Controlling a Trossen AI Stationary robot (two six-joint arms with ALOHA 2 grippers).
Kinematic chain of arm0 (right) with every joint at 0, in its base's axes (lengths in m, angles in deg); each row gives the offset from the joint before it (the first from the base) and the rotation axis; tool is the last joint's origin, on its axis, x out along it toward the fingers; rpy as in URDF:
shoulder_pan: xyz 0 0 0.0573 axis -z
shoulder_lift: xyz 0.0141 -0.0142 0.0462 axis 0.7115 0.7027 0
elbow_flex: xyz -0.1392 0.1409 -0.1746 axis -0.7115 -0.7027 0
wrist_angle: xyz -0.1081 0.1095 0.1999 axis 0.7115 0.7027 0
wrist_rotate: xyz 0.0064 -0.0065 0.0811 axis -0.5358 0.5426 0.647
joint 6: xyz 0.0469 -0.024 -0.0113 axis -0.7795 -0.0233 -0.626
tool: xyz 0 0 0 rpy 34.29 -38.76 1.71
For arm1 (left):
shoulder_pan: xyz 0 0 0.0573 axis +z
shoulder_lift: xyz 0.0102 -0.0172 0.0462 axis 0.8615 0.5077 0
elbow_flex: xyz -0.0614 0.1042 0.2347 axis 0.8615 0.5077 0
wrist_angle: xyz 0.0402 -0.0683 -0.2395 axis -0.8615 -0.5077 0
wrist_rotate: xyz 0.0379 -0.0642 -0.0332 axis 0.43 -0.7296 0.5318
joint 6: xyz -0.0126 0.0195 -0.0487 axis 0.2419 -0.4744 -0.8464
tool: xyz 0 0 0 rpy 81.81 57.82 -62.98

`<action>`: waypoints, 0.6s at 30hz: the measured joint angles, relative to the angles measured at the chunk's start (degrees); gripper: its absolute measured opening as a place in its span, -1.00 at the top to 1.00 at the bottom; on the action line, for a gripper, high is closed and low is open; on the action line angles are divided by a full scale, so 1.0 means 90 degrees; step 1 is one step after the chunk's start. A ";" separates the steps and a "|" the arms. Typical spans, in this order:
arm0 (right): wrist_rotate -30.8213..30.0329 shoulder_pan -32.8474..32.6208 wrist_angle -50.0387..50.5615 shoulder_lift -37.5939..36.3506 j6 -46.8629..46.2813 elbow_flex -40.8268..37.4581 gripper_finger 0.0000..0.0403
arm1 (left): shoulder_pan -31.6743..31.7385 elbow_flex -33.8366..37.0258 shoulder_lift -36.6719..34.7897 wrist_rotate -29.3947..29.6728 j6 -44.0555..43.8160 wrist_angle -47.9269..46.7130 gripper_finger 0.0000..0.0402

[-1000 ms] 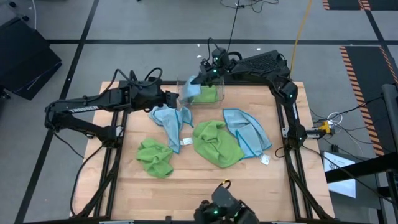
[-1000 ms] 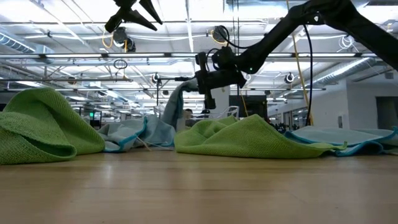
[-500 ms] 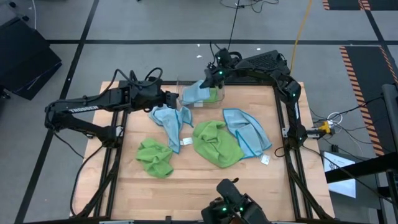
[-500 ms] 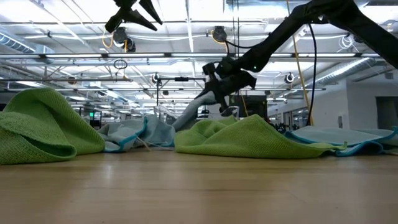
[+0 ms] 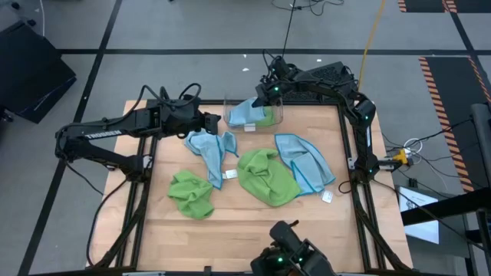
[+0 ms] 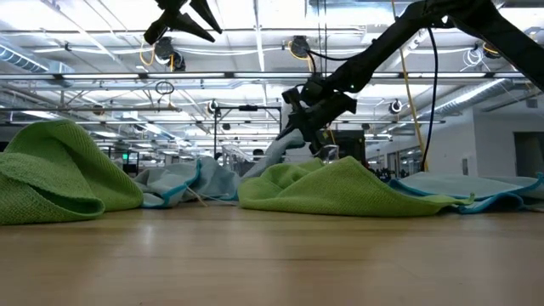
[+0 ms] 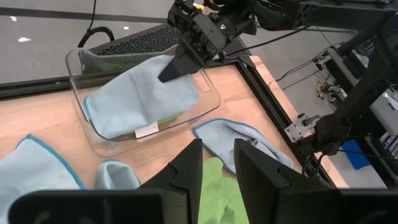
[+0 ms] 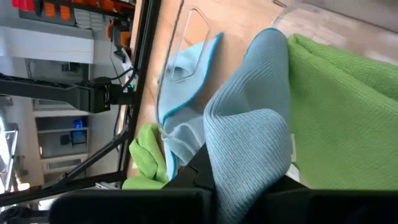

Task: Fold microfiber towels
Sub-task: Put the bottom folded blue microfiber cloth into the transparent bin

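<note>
A clear plastic bin (image 5: 228, 102) stands at the table's far middle with a lime green towel (image 5: 265, 119) inside. A light blue towel (image 5: 245, 113) with a white tag (image 7: 147, 129) lies spread over that green one. My right gripper (image 5: 265, 96) is shut on it at the bin's far right. My left gripper (image 5: 221, 121) hovers open and empty just left of the bin. Four more towels rest on the table: light blue (image 5: 207, 146), light blue (image 5: 304, 162), green (image 5: 191, 192) and green (image 5: 265, 176). My right gripper pinches the light blue towel's far right edge (image 7: 180, 79) between its two fingers, a bunched fold of cloth (image 8: 249, 143). The fingers slant down from the table's far right side. That edge is raised a little; the rest lies slack on the green towel and over the bin's rim.
The four loose towels fill the table's middle, leaving bare wood along the near edge (image 5: 245, 238) and at the far left corner. The black frame rails (image 5: 359, 153) run along both sides.
My right gripper has moved toward the table's right edge, sunk a little and tipped, still shut on the light blue towel. The towel, which hung bunched over the bin's left side, has been drawn across and now lies spread over the green towel in the bin.
</note>
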 joint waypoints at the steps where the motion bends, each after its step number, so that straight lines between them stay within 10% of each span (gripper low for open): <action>1: -0.0039 -0.0008 0.0006 -0.0032 -0.0001 0.0000 0.93 | 0.0000 0.0000 0.0000 0.0000 -0.0001 0.0000 0.54; 18: -0.1488 0.0007 0.0965 -0.0458 0.0409 0.0000 0.76 | 0.0000 0.0000 0.0000 -0.0022 0.0109 -0.0002 0.54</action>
